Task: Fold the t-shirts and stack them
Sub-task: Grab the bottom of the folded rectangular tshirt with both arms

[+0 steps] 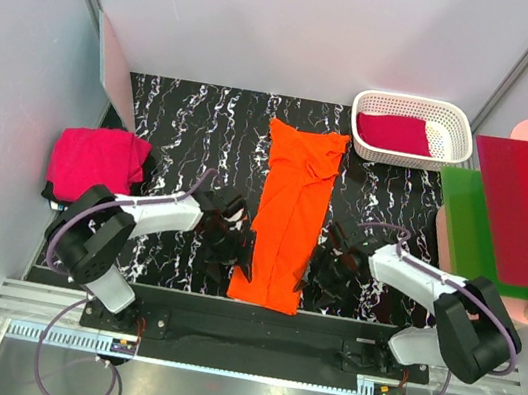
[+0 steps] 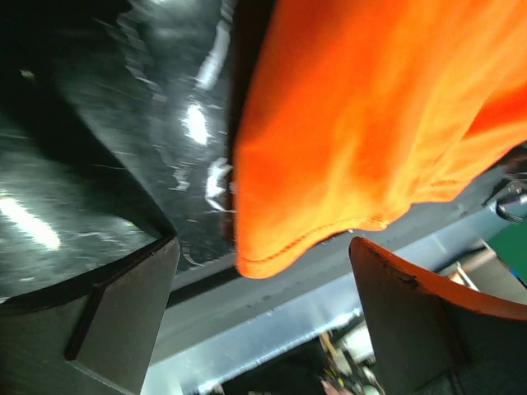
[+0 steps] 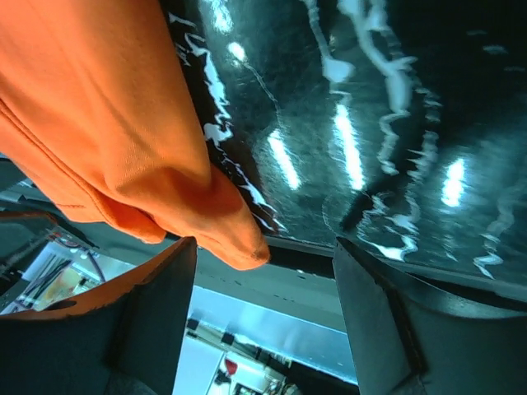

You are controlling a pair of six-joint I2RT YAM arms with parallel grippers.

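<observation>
Bright orange cloth t-shirt [image 1: 289, 212] lies lengthwise between both jaws, which are released, each straddling a near hem corner.

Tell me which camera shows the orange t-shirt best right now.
Top external: the whole orange t-shirt shows, folded into a long strip. The left wrist view catches only its near left corner and stitched hem; the right wrist view only its near right corner.

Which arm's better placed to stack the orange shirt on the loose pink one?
Left, likely: the pink shirt lies out beyond the left gripper; the right gripper sits across the orange shirt from it.
</observation>
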